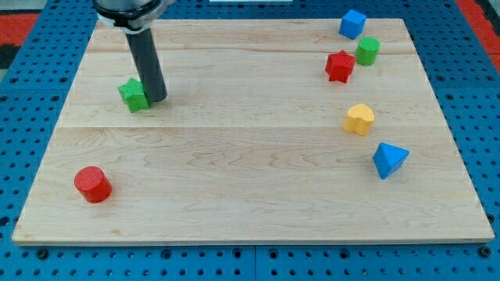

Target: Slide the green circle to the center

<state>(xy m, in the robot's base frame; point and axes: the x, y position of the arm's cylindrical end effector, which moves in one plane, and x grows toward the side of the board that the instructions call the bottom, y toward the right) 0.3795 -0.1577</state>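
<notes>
**A:** What's the surface like from your end?

**B:** I see a pale wooden board (250, 172), planked with a visible grain, lying on a blue perforated base (31, 101). A strip of red shows at the far corners. Little else of the room is in shot.

**A:** And the green circle?

**B:** The green circle (368, 51) sits far right, a short upright cylinder, round top facing up, so it has no real heading. It lies just beside the red star (339, 66), with the blue cube (352, 23) a bit farther back.

**A:** Your tool?

**B:** No jaws to report: I only have a dark matt rod. My tip (155, 98) is far left, touching the green star (133, 94) on its right side, well apart from the circle.

**A:** The rest?

**B:** The blocks all look smooth and solid-coloured. A yellow heart (359, 119) and a blue triangular block (389, 159) sit on the right, and a red cylinder (93, 184) is near left.
</notes>
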